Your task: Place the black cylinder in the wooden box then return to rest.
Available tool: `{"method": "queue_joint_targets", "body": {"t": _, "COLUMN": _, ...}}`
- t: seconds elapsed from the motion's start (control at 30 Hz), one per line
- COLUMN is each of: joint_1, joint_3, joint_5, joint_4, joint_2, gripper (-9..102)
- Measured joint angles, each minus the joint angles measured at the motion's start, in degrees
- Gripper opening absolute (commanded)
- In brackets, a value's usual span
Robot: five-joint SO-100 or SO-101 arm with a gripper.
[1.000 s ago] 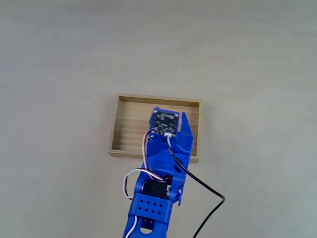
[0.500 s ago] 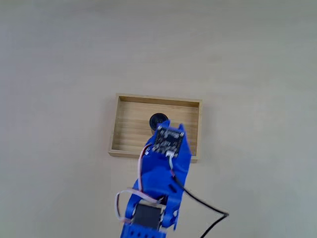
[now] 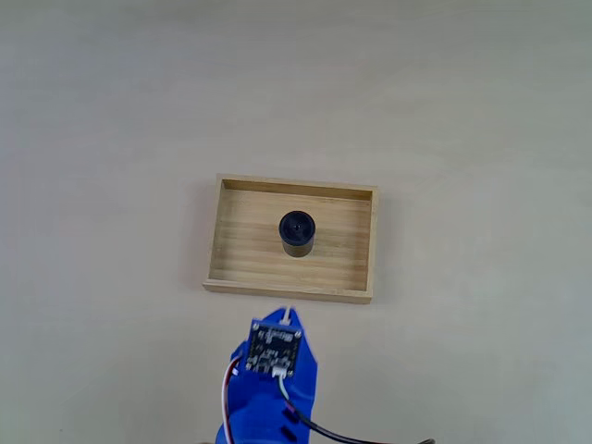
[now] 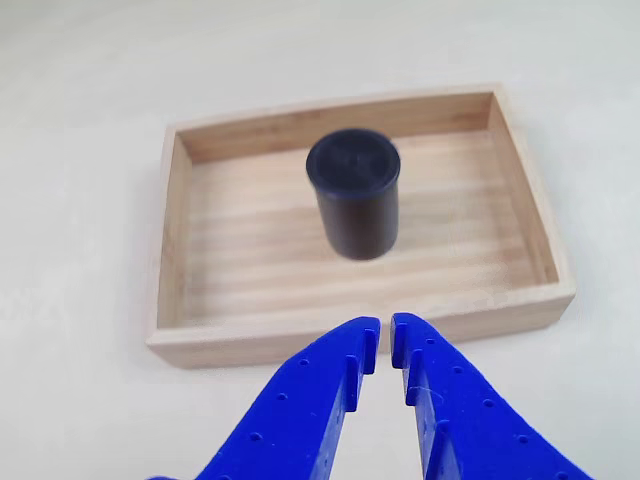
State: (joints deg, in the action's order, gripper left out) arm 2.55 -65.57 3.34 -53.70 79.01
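The black cylinder [image 3: 297, 231] stands upright near the middle of the wooden box [image 3: 289, 290] in the fixed view, with nothing touching it. My blue arm [image 3: 270, 388] sits at the bottom edge of that view, just short of the box's near wall. In the other view, the black cylinder [image 4: 355, 195] rests on the striped floor of the wooden box [image 4: 172, 240]. My gripper [image 4: 386, 335] hovers in front of the near wall, its blue fingers drawn together with only a thin slit between them and nothing held.
Box and arm rest on a plain pale tabletop [image 3: 111, 111], bare on every side of the box. A black cable [image 3: 333, 431] trails from the arm along the bottom edge of the fixed view.
The arm has pulled back from over the box toward the bottom edge of the fixed view. The cylinder, hidden a second ago, now stands free in the box.
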Motion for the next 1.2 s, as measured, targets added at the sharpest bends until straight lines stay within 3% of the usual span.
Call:
{"method": "queue_joint_targets", "body": {"t": 0.27, "joint_1": -2.29, "joint_3": -10.46, "joint_5": 1.32, "joint_4": -12.57, "joint_2": 14.41, "gripper": 0}}
{"method": "queue_joint_targets", "body": {"t": 0.53, "joint_1": -3.52, "joint_3": -17.31, "joint_5": 2.02, "joint_4": -19.25, "joint_2": 18.9, "gripper": 0}}
{"method": "queue_joint_targets", "body": {"t": 1.2, "joint_1": -3.52, "joint_3": -24.87, "joint_5": 2.02, "joint_4": -24.61, "joint_2": 19.16, "gripper": 0}}
